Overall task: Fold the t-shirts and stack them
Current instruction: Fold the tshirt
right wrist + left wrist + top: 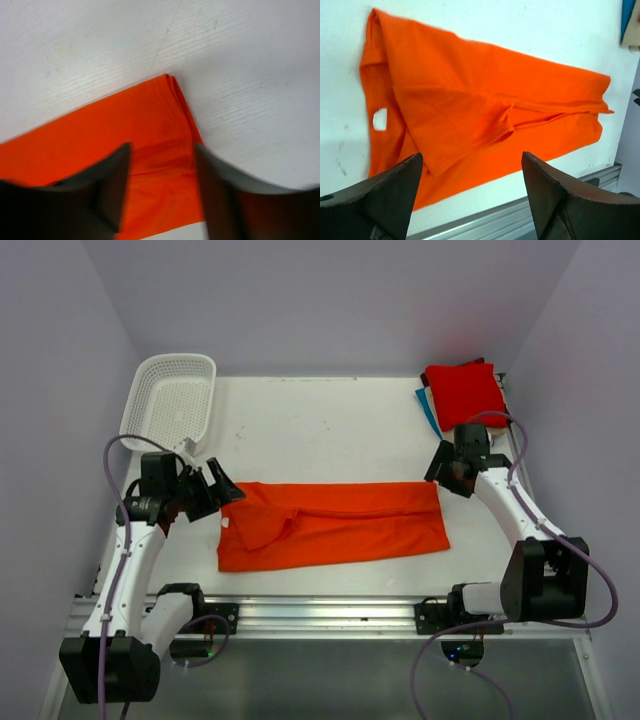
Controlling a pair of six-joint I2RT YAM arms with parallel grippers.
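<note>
a: near side first. orange t-shirt [335, 525] lies flat on the table [320, 430], close to the near edge, between the two arms. it looks folded lengthwise into a band.

b: pincers?

a: left pincer [215, 485] spread wide at the shirt's left end, nothing between its fingers. right pincer [447, 475] also spread, over the far right corner, pinching nothing.

b: risks?

a: my guess: the right corner shows stacked edges. a shallow pinch there could take the top layer only and peel the fold open. on the left, a sleeve flap sits loose on top and could slide out when that end is lifted. the near hem is close to the rail, so a drag toward the arms might pull cloth off the table.

b: orientation?

a: long axis runs left to right, roughly along the near edge, with the right end a little farther back on the near side. sleeve end points at the left arm, so i read the hem as pointing right.

b: farther back?

a: red folded t-shirt [463, 392] on a blue one [428, 408] in the far right corner, well apart. white basket [170, 395] far left.
</note>
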